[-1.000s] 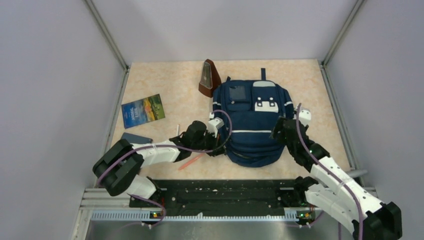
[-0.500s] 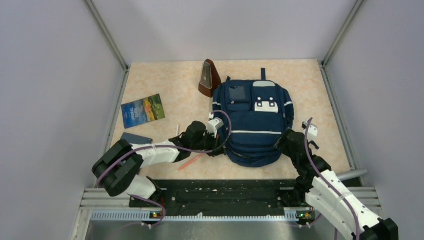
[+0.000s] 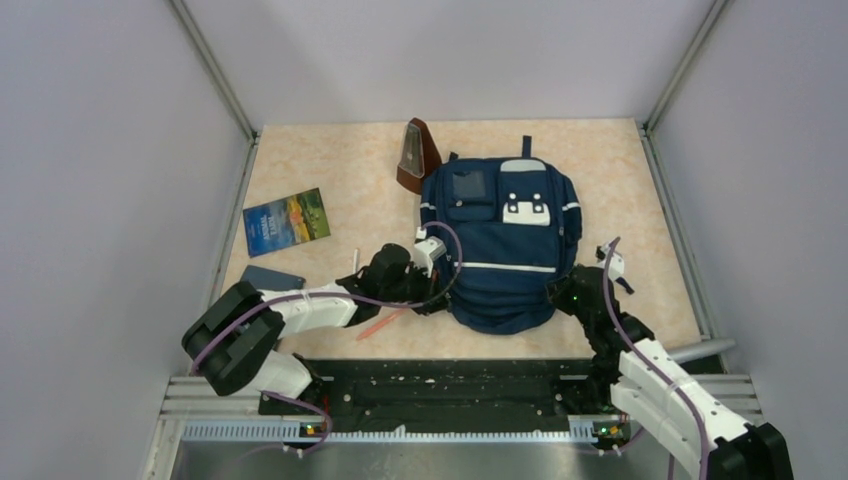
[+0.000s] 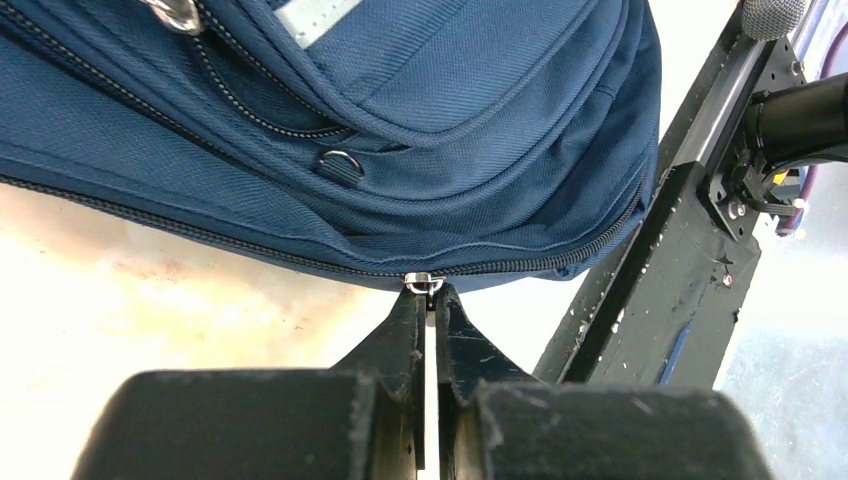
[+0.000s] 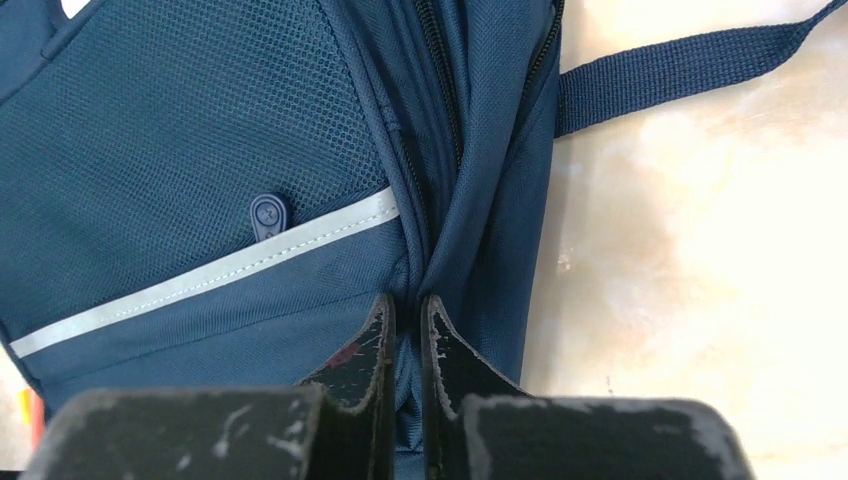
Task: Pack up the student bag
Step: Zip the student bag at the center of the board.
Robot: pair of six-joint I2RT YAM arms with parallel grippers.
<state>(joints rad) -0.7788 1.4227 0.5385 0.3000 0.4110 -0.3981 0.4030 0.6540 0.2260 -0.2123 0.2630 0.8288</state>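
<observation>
The student bag, navy with pale patches and thin light stripes, lies flat in the middle of the table. My left gripper is at its near left edge, shut on a small silver zipper pull of the closed lower zipper. My right gripper is at the bag's near right side. Its jaws are shut on a pinched fold of the blue fabric beside the side seam. The mesh side pocket and reflective stripe lie left of that fold. A strap trails over the table.
A brown pyramid-shaped object stands touching the bag's far left corner. A book with a landscape cover and a dark flat item lie at the left. A red pen and a white stick lie by the left arm. The black rail runs along the near edge.
My right gripper drew back toward the near edge and closed on the bag's side fabric. The bag shifted slightly left. The left gripper stayed shut at the zipper.
</observation>
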